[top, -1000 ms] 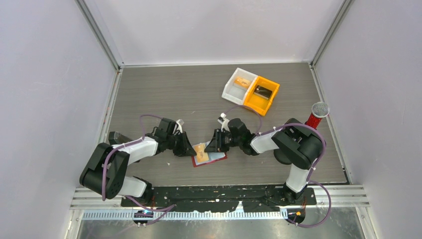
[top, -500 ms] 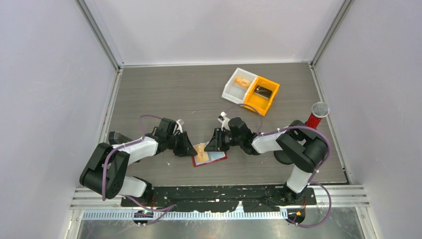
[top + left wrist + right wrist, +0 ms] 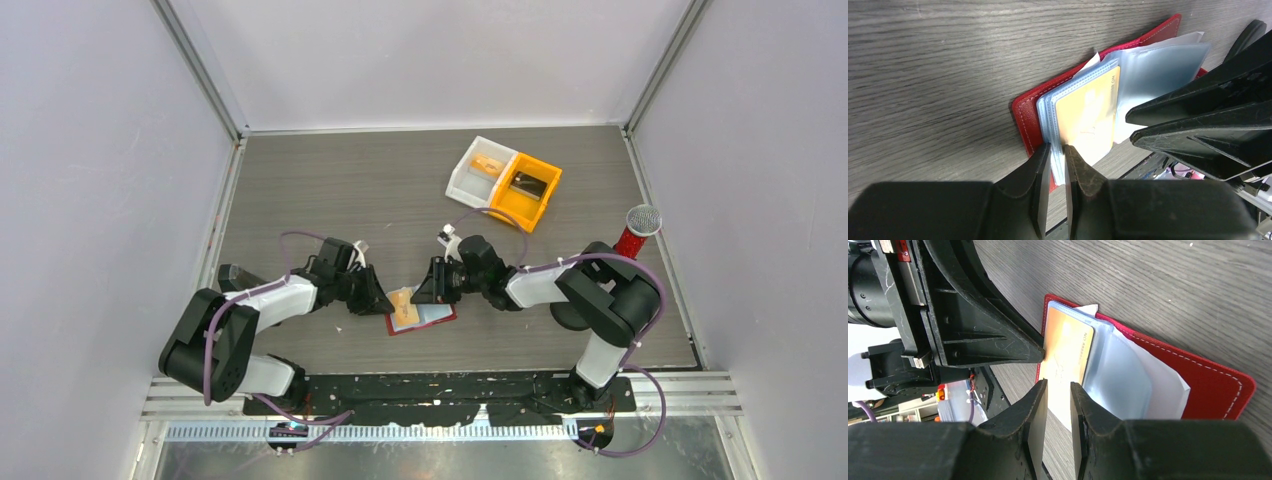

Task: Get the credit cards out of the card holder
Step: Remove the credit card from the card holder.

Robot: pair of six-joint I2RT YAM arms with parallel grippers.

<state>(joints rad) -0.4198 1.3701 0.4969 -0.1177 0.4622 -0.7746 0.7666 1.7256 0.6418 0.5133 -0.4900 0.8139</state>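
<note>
The red card holder [image 3: 437, 318] lies open on the table between both arms, with its clear sleeves fanned out. It also shows in the left wrist view [image 3: 1025, 115] and the right wrist view [image 3: 1218, 385]. An orange-tan credit card [image 3: 403, 308] sticks partway out of a sleeve past the holder's edge [image 3: 1088, 117] [image 3: 1068, 347]. My left gripper [image 3: 381, 300] [image 3: 1057, 150] is shut on the edge of the clear sleeves beside the card. My right gripper [image 3: 424, 292] [image 3: 1058, 387] stands over the card's outer end. Its jaws are a narrow gap apart, and the card shows face-on in the gap, not clamped.
A white bin [image 3: 479, 172] holding an orange-tan card and an orange bin [image 3: 526, 190] stand together at the back right. A red-handled microphone [image 3: 636, 230] stands by the right wall. The two grippers nearly touch tip to tip over the holder.
</note>
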